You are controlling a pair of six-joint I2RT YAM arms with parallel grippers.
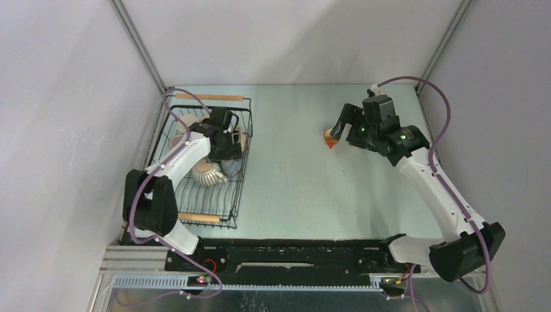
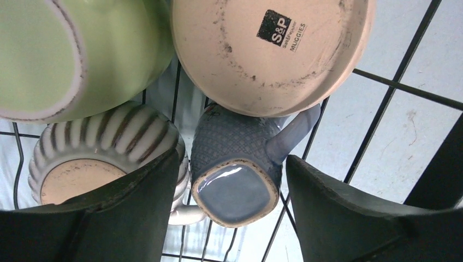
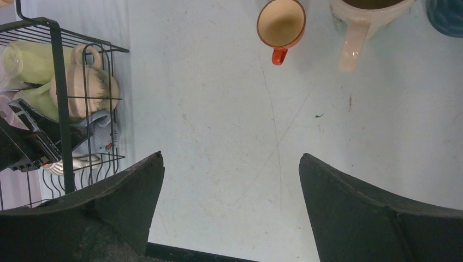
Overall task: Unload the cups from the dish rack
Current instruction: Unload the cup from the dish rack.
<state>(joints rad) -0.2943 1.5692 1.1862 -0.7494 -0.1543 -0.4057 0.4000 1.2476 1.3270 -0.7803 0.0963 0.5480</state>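
Here, tan cup (image 2: 262, 54) reads "S&P MUGGIES" (underside); left claw (image 2: 233, 159) spread astride grey-blue cup (image 2: 236, 192), right claw (image 3: 230, 155) released.

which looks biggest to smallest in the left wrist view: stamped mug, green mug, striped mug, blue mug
1. stamped mug and green mug: too close to call, both cut off by the frame
2. striped mug
3. blue mug, smallest
the top pair may simply sit nearer the camera
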